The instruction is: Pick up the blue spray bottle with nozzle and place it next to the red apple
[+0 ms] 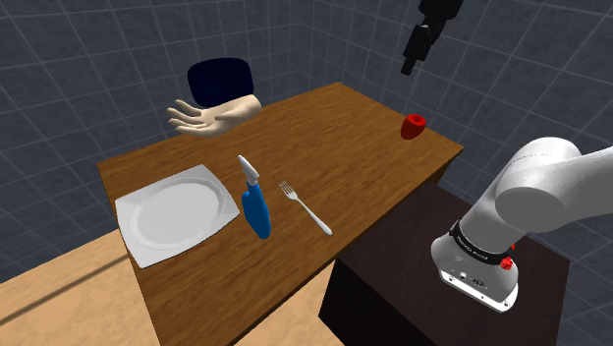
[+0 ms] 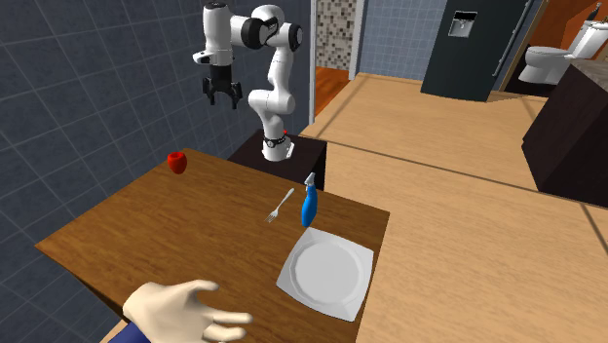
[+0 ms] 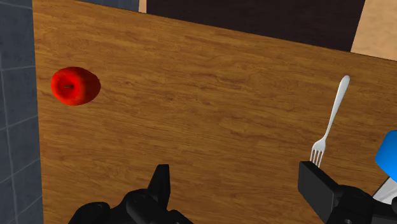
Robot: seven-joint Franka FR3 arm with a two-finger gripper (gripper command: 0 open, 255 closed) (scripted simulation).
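The blue spray bottle (image 1: 255, 208) with a white nozzle rests on the wooden table (image 1: 363, 162) between a white plate and a fork. It also shows in the second exterior view (image 2: 310, 205), and its blue body reaches the edge of the wrist view (image 3: 389, 153). The red apple (image 1: 414, 126) (image 2: 176, 161) (image 3: 75, 85) sits near the table's far corner by the wall. My black gripper (image 1: 409, 65) (image 2: 223, 97) (image 3: 238, 184) hangs open high above the table, nearer the apple than the bottle, with nothing between its fingers.
A square white plate (image 1: 177, 211) (image 2: 326, 273) lies beside the bottle. A silver fork (image 1: 305, 206) (image 2: 281, 205) (image 3: 327, 130) lies on the bottle's other side. A pale mannequin hand (image 1: 211, 113) (image 2: 185, 312) with a blue sleeve rests at the table's end. The dark stand (image 1: 432, 265) adjoins the table.
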